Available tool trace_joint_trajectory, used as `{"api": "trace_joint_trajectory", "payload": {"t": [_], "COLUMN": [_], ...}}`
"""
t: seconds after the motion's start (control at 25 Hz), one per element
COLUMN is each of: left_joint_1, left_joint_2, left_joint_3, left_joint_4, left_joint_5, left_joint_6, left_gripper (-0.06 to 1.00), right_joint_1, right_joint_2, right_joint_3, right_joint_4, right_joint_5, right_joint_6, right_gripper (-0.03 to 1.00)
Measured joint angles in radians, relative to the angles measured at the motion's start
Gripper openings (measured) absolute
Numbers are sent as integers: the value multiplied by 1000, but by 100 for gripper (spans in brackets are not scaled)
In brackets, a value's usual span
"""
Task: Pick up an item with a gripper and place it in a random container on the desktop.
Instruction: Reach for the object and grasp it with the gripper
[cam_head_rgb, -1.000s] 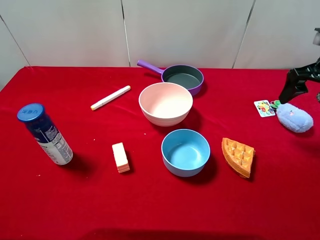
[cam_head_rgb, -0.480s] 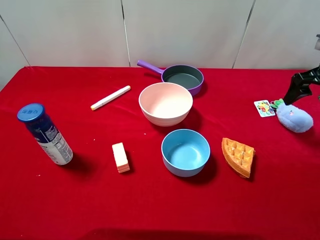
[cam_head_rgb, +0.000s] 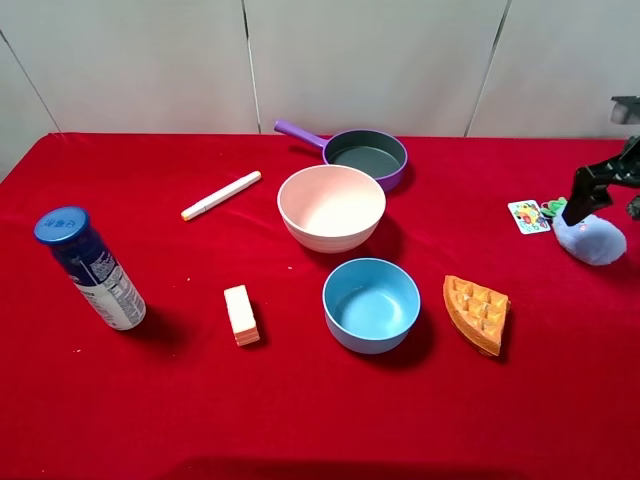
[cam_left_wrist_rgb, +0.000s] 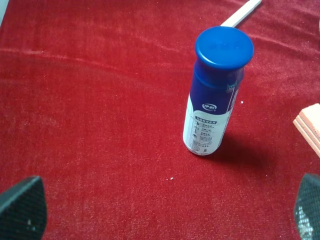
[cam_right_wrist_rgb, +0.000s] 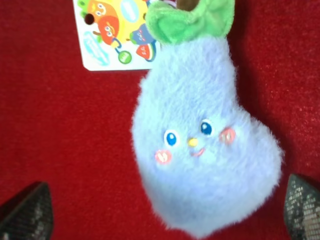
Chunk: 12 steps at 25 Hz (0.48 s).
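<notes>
**Right jaws poised over the plush toy (cam_right_wrist_rgb: 200, 145); grasp not yet made.** The right jaws stand fully open and hold nothing. In the right wrist view one of the fingertips (cam_right_wrist_rgb: 25, 212) shows on either side of the toy's wide lower body, both clear of the fur.

The toy lies face up on the red table (cam_head_rgb: 200, 400), far to the right of the pink-cream bowl (cam_head_rgb: 330, 238) as the high camera sees it. Its green leafy top and card tag (cam_right_wrist_rgb: 107, 32) point toward that bowl.

The left jaws are likewise open and empty, near the blue-capped bottle (cam_left_wrist_rgb: 215, 95) far to the bowl's left. I judge they have no part in this step.

To do it well, I would descend straight until the tips bracket the thickest part of the body, stopping short of pressing the cloth. Then I would close gently but past first contact, since the stuffing will likely give. I would keep the tag out of the pinch and lift well clear before heading for the bowl. I would release over its middle, not over the blue bowl (cam_head_rgb: 372, 343) just in front of it.
</notes>
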Motion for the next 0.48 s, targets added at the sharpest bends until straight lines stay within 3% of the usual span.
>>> {"api": "trace_joint_trajectory", "payload": {"t": [0.48], "left_joint_1": [0], "left_joint_2": [0], "left_joint_3": [0], "left_joint_4": [0], "left_joint_5": [0], "left_joint_6": [0], "left_gripper": [99], "right_joint_1": [0], "right_joint_2": [99], "right_joint_3": [0], "right_joint_4": [-90], "right_joint_5": [-85], "right_joint_6": [-1], "right_gripper": [69]}}
